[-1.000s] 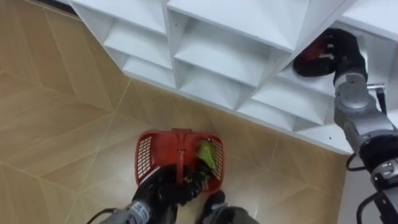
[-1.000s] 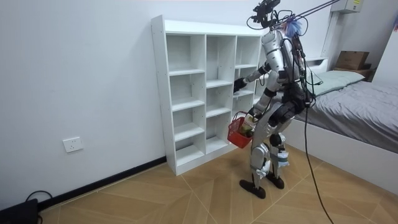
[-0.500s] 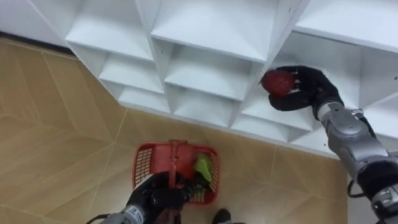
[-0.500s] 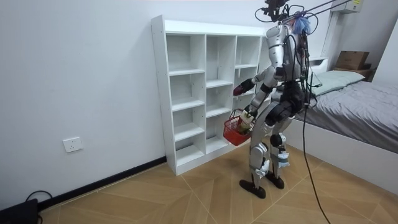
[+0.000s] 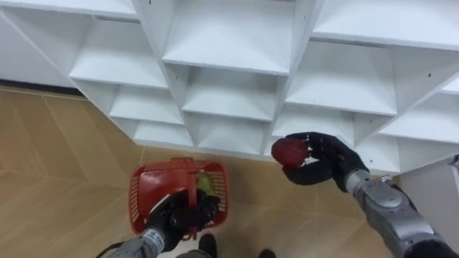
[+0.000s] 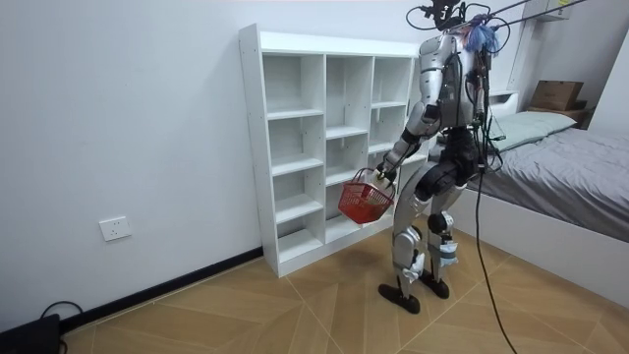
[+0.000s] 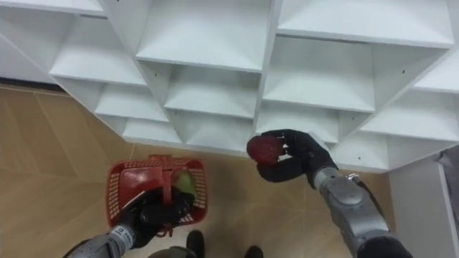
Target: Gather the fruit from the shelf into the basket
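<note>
A red round fruit (image 5: 289,152) sits in my right hand (image 5: 323,161), whose fingers curl round it in front of the lower shelves of the white closet (image 5: 237,79). The same fruit (image 7: 263,149) and right hand (image 7: 295,159) appear in the right eye view. Below and to the left hangs a red plastic basket (image 5: 154,195) with a green fruit (image 5: 204,184) inside. My left hand (image 5: 176,213) is shut on the basket's handle. In the room view I stand facing the closet (image 6: 324,138), the basket (image 6: 365,200) held out in front of me.
The closet's open compartments look bare. Wooden floor (image 5: 64,158) lies below. A bed (image 6: 560,167) stands behind me at the room view's right. A wall socket (image 6: 115,228) sits at the room view's left.
My right hand has pulled the red fruit out of the shelf and down toward the basket. The basket has moved only a little. The view has shifted.
</note>
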